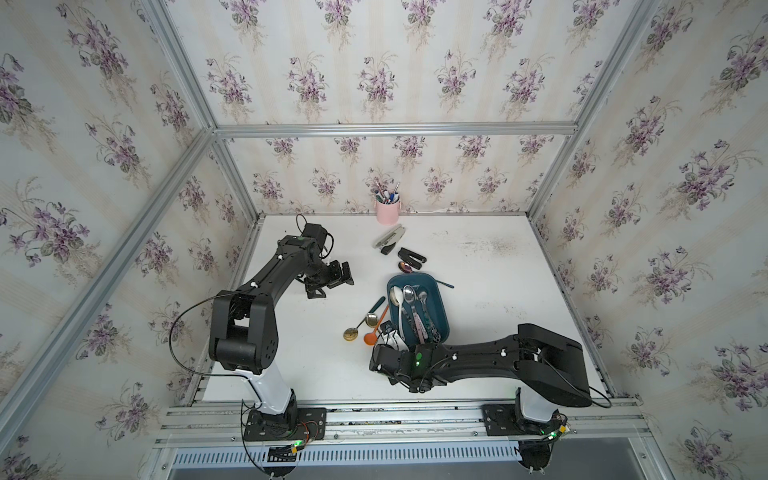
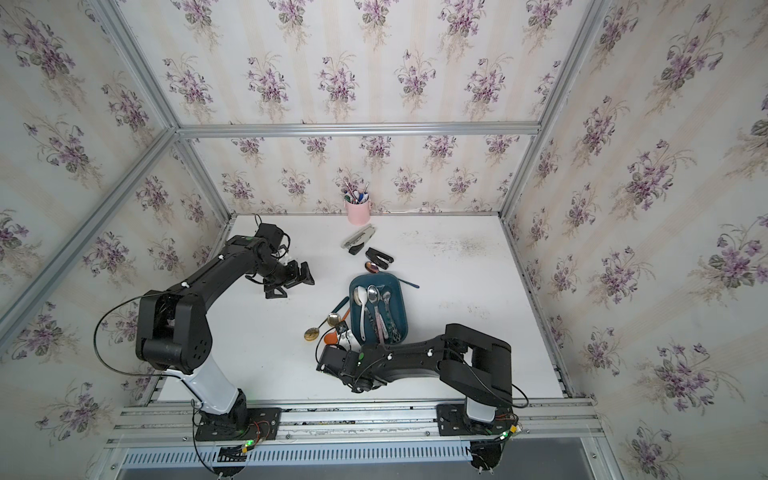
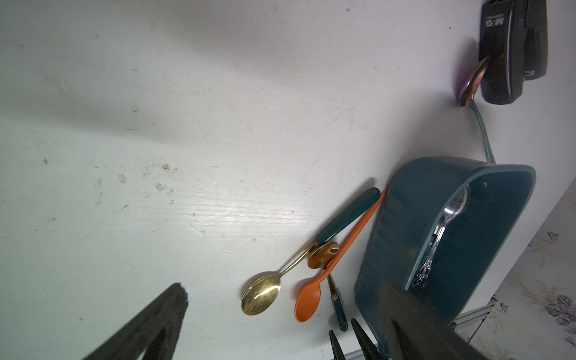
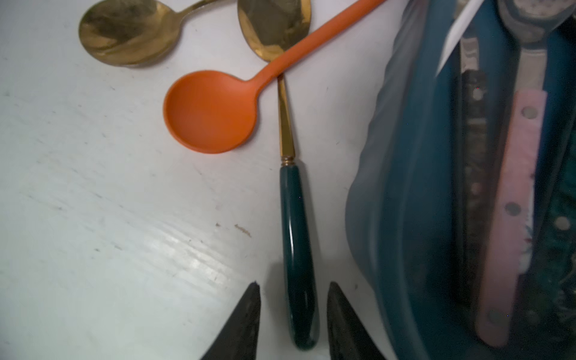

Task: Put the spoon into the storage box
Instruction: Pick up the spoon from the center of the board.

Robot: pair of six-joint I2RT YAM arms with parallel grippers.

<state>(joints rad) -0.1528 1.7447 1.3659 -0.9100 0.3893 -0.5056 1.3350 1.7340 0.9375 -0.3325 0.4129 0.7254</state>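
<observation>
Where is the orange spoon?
In both top views, the orange spoon lies on the table just left of the storage box, its handle crossing over a gold spoon.

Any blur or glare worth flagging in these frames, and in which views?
Right wrist view: storage box soft and smeared, teal-handled spoon crisp, a glare patch on the table. Left wrist view: a similar sheen on the table. Both top views: even light, no blur.

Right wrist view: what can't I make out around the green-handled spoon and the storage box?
- green-handled spoon: bowl cut by the picture's edge, neck under the orange spoon.
- storage box: contents blurred, far wall cut off.
- right claw: only fingertips show; in top views the wrist mostly hides it.
</observation>
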